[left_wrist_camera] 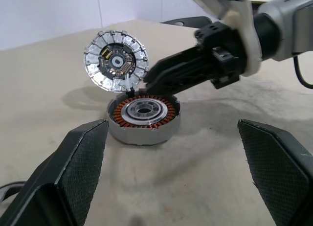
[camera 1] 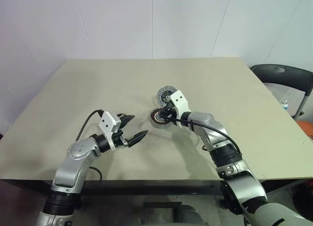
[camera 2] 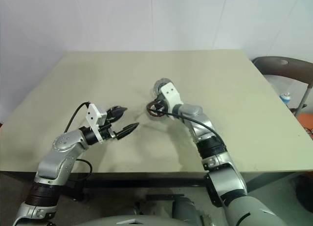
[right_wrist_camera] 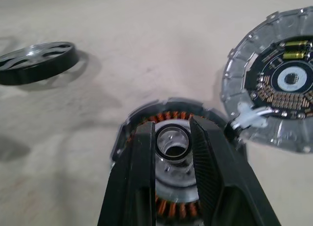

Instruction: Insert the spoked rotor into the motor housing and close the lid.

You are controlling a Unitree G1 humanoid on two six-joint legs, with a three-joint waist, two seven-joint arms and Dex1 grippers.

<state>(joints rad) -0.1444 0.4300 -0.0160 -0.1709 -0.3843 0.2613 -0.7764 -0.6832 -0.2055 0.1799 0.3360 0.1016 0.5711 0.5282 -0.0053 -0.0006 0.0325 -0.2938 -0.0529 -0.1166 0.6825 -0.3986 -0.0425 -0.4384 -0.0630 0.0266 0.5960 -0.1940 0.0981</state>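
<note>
motor housing [left_wrist_camera: 143,119]: on table [camera 1: 98,89], near centre
lid [left_wrist_camera: 117,61]: standing open at housing's far rim, joined there
spoked rotor [right_wrist_camera: 36,62]: flat on table, apart from housing; side can't tell
right gripper [right_wrist_camera: 172,152]: over housing, fingers either side of its centre
left gripper [camera 1: 131,127]: left of housing, nearer robot, apart from it
chair [camera 1: 283,79]: beyond table's right edge

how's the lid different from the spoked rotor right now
The lid is silvery grey, stands open and upright at the motor housing rim, its inner face showing circuitry. The spoked rotor is black, lies flat on the table apart from the housing, with open gaps between its spokes. Both are round and about as wide as the housing.
</note>
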